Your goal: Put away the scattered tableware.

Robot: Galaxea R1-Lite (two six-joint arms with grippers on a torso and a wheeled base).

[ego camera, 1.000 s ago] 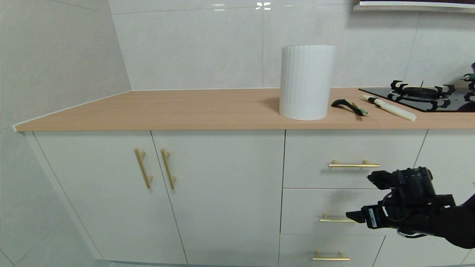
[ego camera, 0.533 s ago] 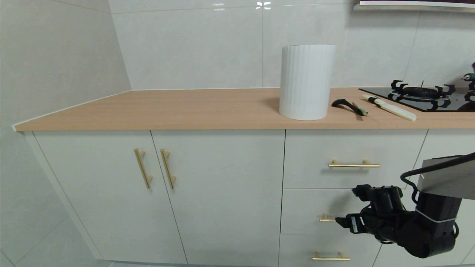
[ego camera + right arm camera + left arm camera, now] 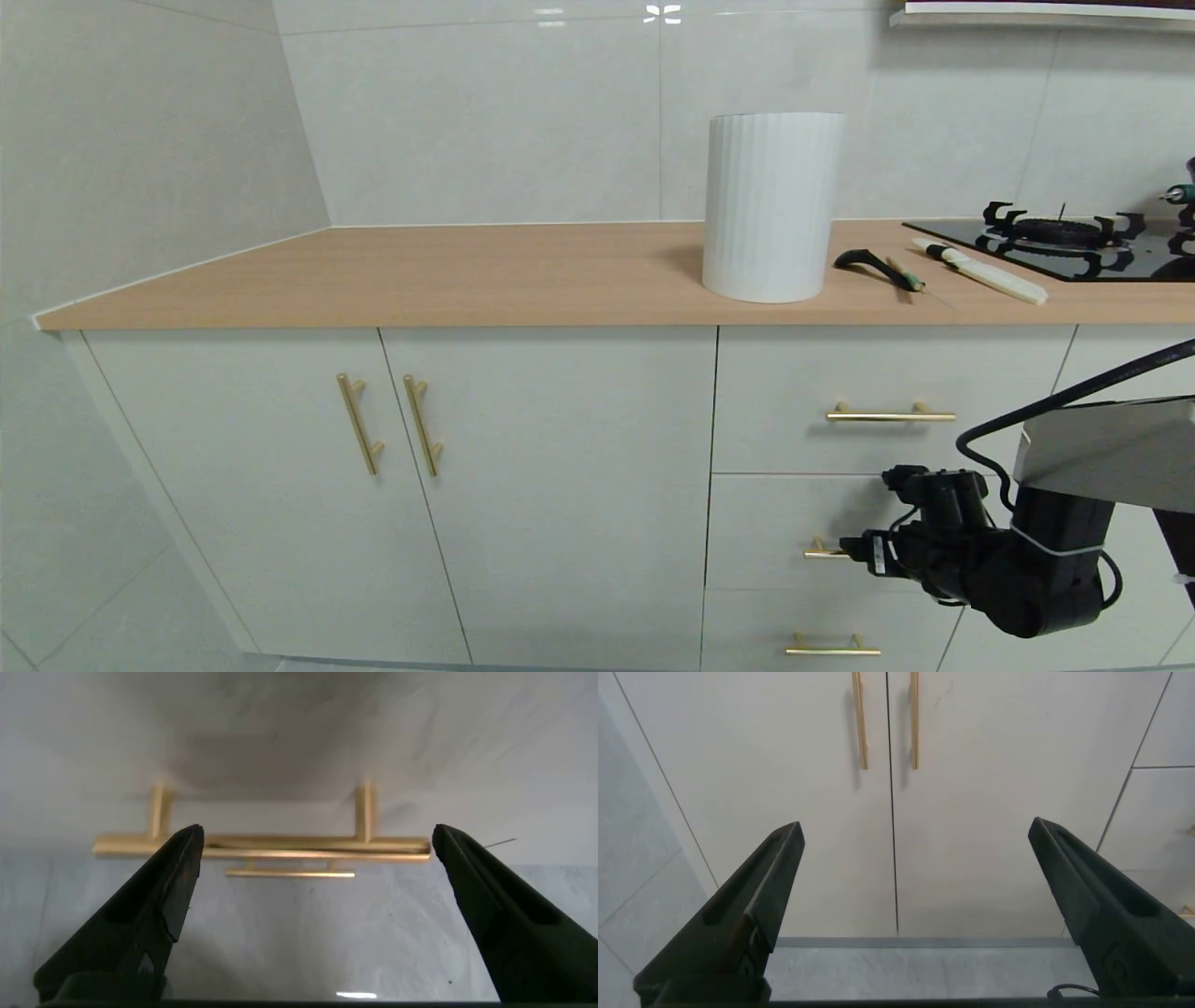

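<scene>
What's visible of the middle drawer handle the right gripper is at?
The middle drawer handle is a slim brass-coloured round bar, horizontal, standing off the white drawer front on two short posts near its ends. The drawer looks shut. The right gripper faces it, open, fingers spread nearly its full length; contact cannot be judged.

Bright, even light falls from overhead. Ceiling lamps show as small white glints on the glossy wall tiles [image 3: 663,14]. The white ribbed canister [image 3: 770,205] throws a soft shadow to its left on the wooden countertop [image 3: 467,271]. The right gripper [image 3: 865,512] lays a faint grey shadow on the drawer front [image 3: 775,523]. In the right wrist view, that shadow darkens the panel next to the gold handle [image 3: 262,844], and a small glare spot shines well apart from it. The cabinet doors [image 3: 990,812] are lit flat, without marked shadows.
</scene>
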